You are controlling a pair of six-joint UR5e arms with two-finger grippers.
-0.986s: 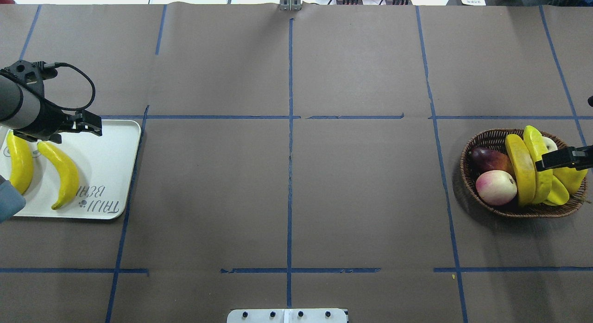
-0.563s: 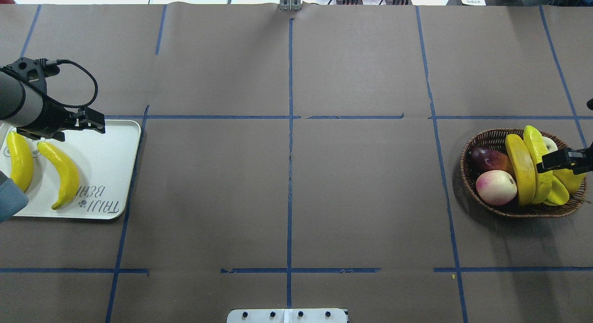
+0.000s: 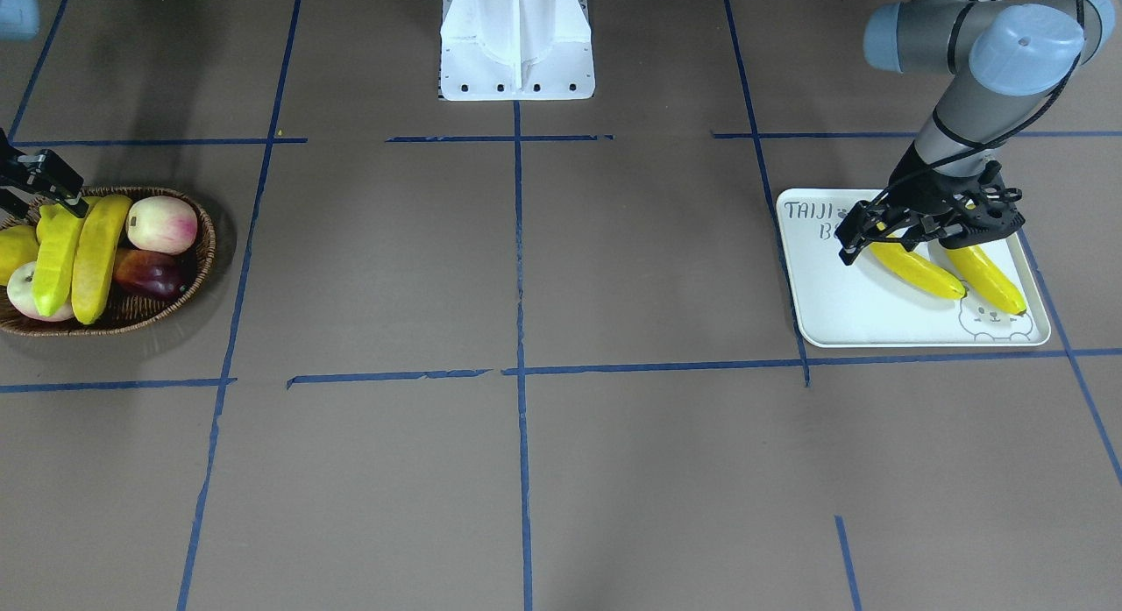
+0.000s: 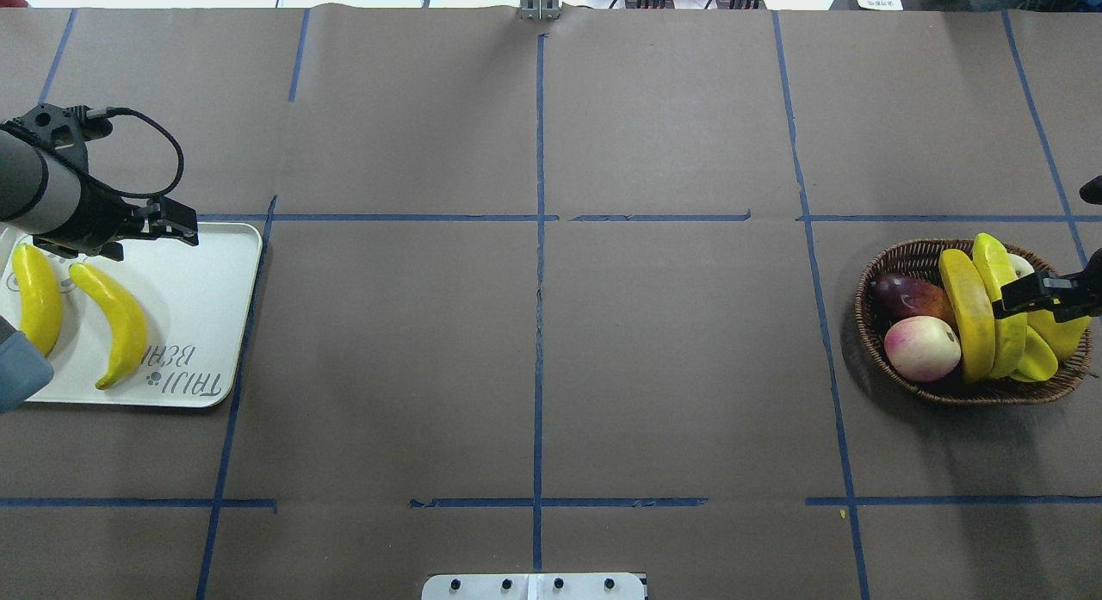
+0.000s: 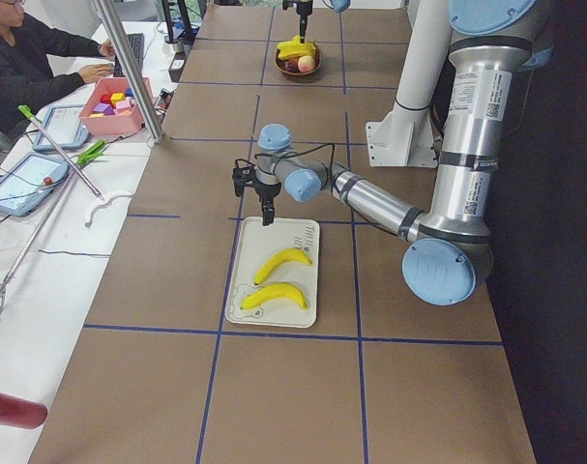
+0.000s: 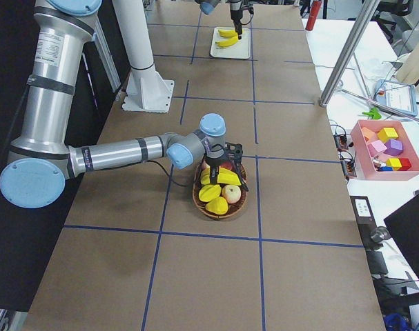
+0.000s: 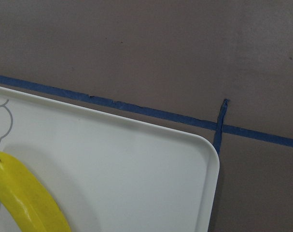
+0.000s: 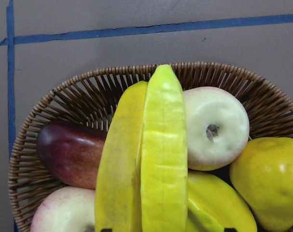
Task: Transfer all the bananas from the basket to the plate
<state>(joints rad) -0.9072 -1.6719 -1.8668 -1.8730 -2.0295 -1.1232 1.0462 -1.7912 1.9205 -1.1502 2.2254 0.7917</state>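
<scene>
Two glossy, curved, bright-yellow bananas (image 4: 116,324) lie side by side on the flat rectangular off-white tray (image 4: 202,299). The left gripper (image 4: 189,228) is above the tray's far edge, empty, fingers apparently apart, though the angle is poor. Two more yellow bananas (image 4: 968,320) rest on other fruit (image 4: 921,349) in the oval dark-brown wicker basket (image 4: 891,264), with the right gripper (image 4: 1006,306) directly above them, fingers spread wide.
</scene>
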